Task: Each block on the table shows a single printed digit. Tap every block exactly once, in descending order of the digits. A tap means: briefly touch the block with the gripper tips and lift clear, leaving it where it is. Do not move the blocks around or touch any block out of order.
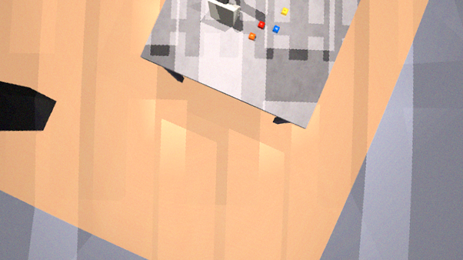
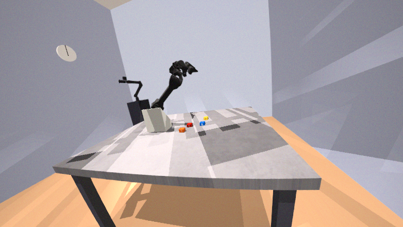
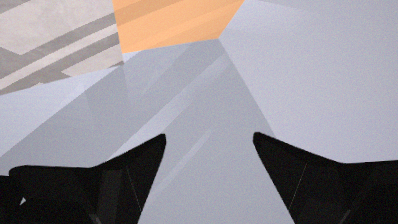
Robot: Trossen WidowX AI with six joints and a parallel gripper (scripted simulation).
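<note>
An orange block point(image 1: 252, 36) point(image 2: 182, 129) lies on the table nearest the arm's base. A red block point(image 1: 261, 25) point(image 2: 189, 124) lies close beside it. A blue block point(image 1: 275, 28) point(image 2: 202, 123) lies beyond the red one, and a yellow block point(image 1: 285, 11) point(image 2: 205, 118) lies farther back. The printed digits are too small to read. My gripper point(image 2: 196, 70) point(image 3: 209, 137) is open and empty, raised high above the table and away from the blocks. No block shows in the wrist view. The fingertips are not visible in the top view.
The grey table point(image 1: 232, 77) point(image 2: 157, 166) point(image 3: 30, 30) carries the arm's pale base point(image 1: 222, 12) point(image 2: 153, 121), left of the blocks. A dark stand point(image 2: 134, 112) with another thin black arm point(image 2: 132, 82) stands behind the table's left side in the exterior view.
</note>
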